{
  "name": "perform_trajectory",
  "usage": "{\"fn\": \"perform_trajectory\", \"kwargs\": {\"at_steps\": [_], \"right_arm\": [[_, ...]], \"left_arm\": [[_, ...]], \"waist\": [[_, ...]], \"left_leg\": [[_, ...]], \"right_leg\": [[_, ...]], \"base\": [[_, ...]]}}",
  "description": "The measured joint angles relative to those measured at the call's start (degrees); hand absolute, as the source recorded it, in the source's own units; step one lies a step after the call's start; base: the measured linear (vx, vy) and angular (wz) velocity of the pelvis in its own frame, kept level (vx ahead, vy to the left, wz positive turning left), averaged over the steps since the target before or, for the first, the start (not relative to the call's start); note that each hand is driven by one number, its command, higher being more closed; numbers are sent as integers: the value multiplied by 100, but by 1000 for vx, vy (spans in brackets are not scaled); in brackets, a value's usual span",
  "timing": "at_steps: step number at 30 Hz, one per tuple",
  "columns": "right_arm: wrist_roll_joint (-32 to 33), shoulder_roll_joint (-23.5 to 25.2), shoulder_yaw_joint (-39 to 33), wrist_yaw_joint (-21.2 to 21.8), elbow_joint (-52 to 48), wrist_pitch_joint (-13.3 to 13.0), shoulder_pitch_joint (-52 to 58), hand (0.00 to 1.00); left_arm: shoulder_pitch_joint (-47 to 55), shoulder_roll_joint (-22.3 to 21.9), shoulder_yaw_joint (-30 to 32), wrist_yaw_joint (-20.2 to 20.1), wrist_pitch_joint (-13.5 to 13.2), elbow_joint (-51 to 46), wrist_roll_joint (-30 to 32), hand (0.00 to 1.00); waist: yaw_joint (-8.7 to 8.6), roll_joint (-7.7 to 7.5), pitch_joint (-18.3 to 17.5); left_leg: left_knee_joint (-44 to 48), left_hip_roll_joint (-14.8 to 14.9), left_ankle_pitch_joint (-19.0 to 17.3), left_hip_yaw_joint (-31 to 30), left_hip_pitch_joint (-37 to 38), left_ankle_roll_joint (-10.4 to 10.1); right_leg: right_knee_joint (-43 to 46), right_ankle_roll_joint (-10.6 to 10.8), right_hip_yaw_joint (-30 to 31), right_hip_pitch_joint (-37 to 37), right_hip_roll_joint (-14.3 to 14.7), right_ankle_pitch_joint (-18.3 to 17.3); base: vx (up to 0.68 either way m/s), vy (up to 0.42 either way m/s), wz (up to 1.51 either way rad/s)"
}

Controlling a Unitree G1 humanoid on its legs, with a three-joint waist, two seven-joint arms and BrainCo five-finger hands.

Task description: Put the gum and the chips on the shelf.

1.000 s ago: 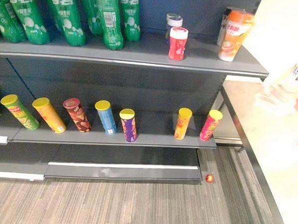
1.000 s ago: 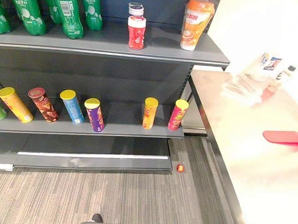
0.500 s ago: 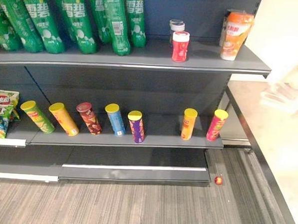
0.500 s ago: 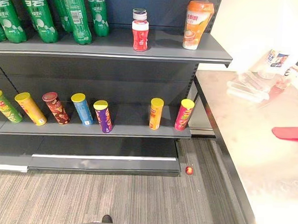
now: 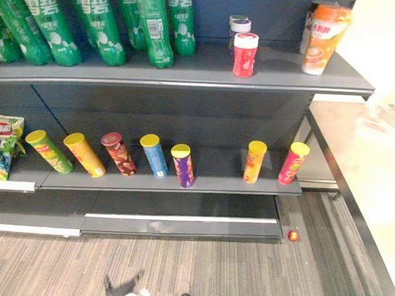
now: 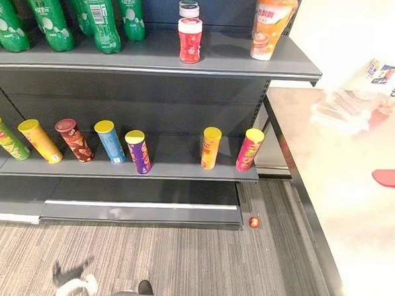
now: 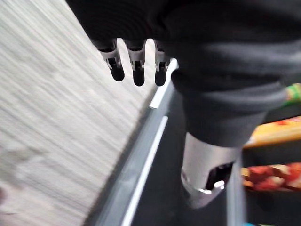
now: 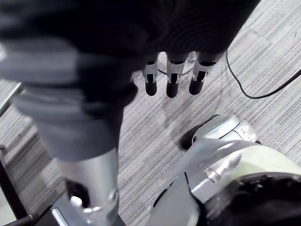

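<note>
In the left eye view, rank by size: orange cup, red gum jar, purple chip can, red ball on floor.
Largest, orange cup
then purple chip can and red gum jar, alike, unranked
red ball smallest

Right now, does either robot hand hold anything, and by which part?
Nothing is held. The left hand and the right hand hang with relaxed, empty fingers above the grey striped carpet.

White characters on green bottles (image 5: 95, 23); print on chip cans (image 5: 154, 156) illegible.
</note>
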Motion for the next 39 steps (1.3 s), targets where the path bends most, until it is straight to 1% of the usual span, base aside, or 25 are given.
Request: {"fn": "perform_trajectory", "kwargs": {"at_steps": [1,2,4,5,6,9,12,14,17,20,22,23,25,29,31,32,34,35,37,39], "right_arm": [[24,1,0,4,-1,-2,1,0],[132,27,2,52,-12,-13,5,0],[160,34,-7,105,-18,-27,27,0],[160,37,-37,111,-20,-41,41,0],[163,46,-79,113,-21,-51,42,0],[162,54,-170,118,-22,-121,43,0],[155,52,-163,119,-26,-166,71,0],[152,53,-160,123,-49,-171,76,0],[148,41,-153,149,-60,-180,94,0],[145,36,-111,218,-235,-194,216,0],[141,18,-97,248,-255,-231,239,0],[135,14,-49,285,-300,-239,237,0],[132,-2,-48,332,-356,-245,234,0],[131,-14,56,357,-503,-286,202,0],[131,-20,90,371,-627,-290,164,0],[130,-24,97,372,-667,-291,167,0],[129,-18,111,396,-716,-343,169,0],[128,-19,124,402,-728,-364,170,0],[129,-19,266,429,-744,-411,188,0],[129,-21,373,449,-824,-413,203,0]], "left_arm": [[-70,-4,1,87,-42,-80,86,0],[-195,-37,6,355,-238,-239,305,0],[-258,-81,-2,491,-340,-336,407,0],[-297,-121,-7,611,-426,-367,559,0],[-307,-144,-32,722,-481,-372,574,0],[-305,-145,-104,838,-580,-373,574,0],[-313,-134,-218,863,-627,-416,574,0],[-378,-135,-275,837,-629,-427,571,0],[-448,-138,-466,636,-630,-548,549,0],[-570,-144,-588,343,-629,-555,440,0],[-603,-142,-706,114,-627,-664,286,0],[-616,-142,-738,-18,-626,-765,241,0],[-759,-142,-799,-39,-619,-769,227,0],[-1137,-109,-834,-36,-604,-920,218,0],[-1321,-71,-825,82,-590,-1047,218,0],[-1366,-57,-824,128,-587,-1053,217,0],[-1553,-33,-801,417,-584,-1344,172,0],[-1634,-32,-785,504,-584,-1396,147,0],[-1880,-30,-629,858,-584,-1476,64,0],[-2003,-13,-348,1299,-585,-1561,64,0]], "waist": [[-30,-7,3],[-135,-15,4],[-160,-40,-13],[-173,-38,-11],[-196,-41,-12],[-245,-44,-8],[-248,-44,-10],[-267,-29,-1],[-274,5,0],[-302,80,44],[-398,122,71],[-420,155,97],[-434,186,147],[-453,214,411],[-545,246,502],[-556,252,506],[-577,272,548],[-576,265,598],[-575,241,657],[-564,234,665]], "left_leg": [[0,-2,-5,0,0,-3],[0,-16,-27,2,2,-20],[0,-27,-46,15,4,-29],[0,-35,-63,18,2,-34],[1,-34,-71,23,9,-35],[1,22,-97,65,92,-72],[1,142,-156,173,242,-150],[0,208,-180,194,290,-182],[1,321,-229,299,303,-254],[2,396,-222,368,299,-253],[2,432,-223,445,286,-255],[3,457,-222,512,246,-255],[3,469,-210,567,174,-252],[5,483,-143,705,67,-216],[5,519,-100,799,-52,-215],[5,526,-92,807,-108,-213],[6,554,-36,838,-317,-210],[7,561,-17,844,-322,-198],[18,585,4,865,-321,-199],[8,601,1,959,-332,-203]], "right_leg": [[0,-5,-1,0,2,0],[5,-8,-5,0,6,3],[2,-8,8,-1,1,3],[12,-8,13,1,-2,4],[26,-8,16,-1,0,4],[145,-10,49,-3,39,10],[323,-42,111,-9,135,33],[394,-71,154,-22,194,52],[429,-145,212,-93,283,108],[624,-146,232,-249,318,109],[765,-147,253,-377,337,109],[870,-147,284,-508,350,109],[944,-147,368,-649,359,109],[1019,-147,531,-853,369,109],[1112,-147,560,-1055,387,109],[1134,-147,574,-1118,390,109],[1263,-147,718,-1417,427,109],[1282,-147,722,-1427,434,109],[1303,-147,758,-1436,453,109],[1400,-147,835,-1541,466,109]], "base": [[46,-11,-1],[47,-12,-2],[77,-12,-4],[103,-14,-3],[88,-17,-3],[72,-29,-7],[40,-36,-18],[26,-49,-14],[6,-34,-18],[-2,-30,-15],[-3,-22,-19],[-5,-16,-22],[-12,-14,-22],[-18,-22,-18],[-35,-38,-13],[-28,-48,-13],[-16,-40,-12],[-9,-38,-2],[-9,-38,-3],[-10,-23,-16]]}}
